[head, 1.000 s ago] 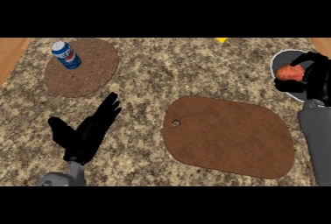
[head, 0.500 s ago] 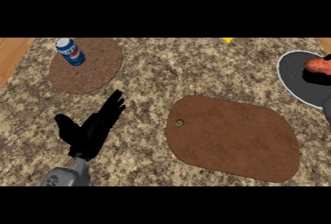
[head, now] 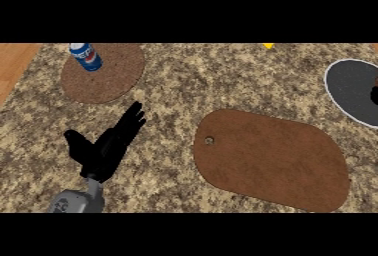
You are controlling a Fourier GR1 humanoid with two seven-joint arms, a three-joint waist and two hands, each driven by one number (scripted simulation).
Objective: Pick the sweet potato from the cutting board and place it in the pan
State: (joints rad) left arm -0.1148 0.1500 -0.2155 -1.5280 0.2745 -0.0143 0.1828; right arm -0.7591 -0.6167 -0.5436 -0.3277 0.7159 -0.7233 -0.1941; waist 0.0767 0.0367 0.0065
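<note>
- The left hand (head: 103,150) lies in the lower left of the frame, fingers straight and spread apart, thumb out to the side, holding nothing
- The brown cutting board (head: 280,165) lies in the lower right, with a small hole near its left end
- The pan (head: 347,87), dark grey with a pale rim, is cut by the right edge, above the board and apart from it
- The sweet potato cannot be made out, so its place cannot be told
- A dark shape (head: 374,95) enters at the right edge over the pan; whether it is the right hand, and its state, cannot be told
- A blue can (head: 86,56) stands on a round mat (head: 107,80) in the upper left
- All rest on a speckled counter (head: 221,85)
</note>
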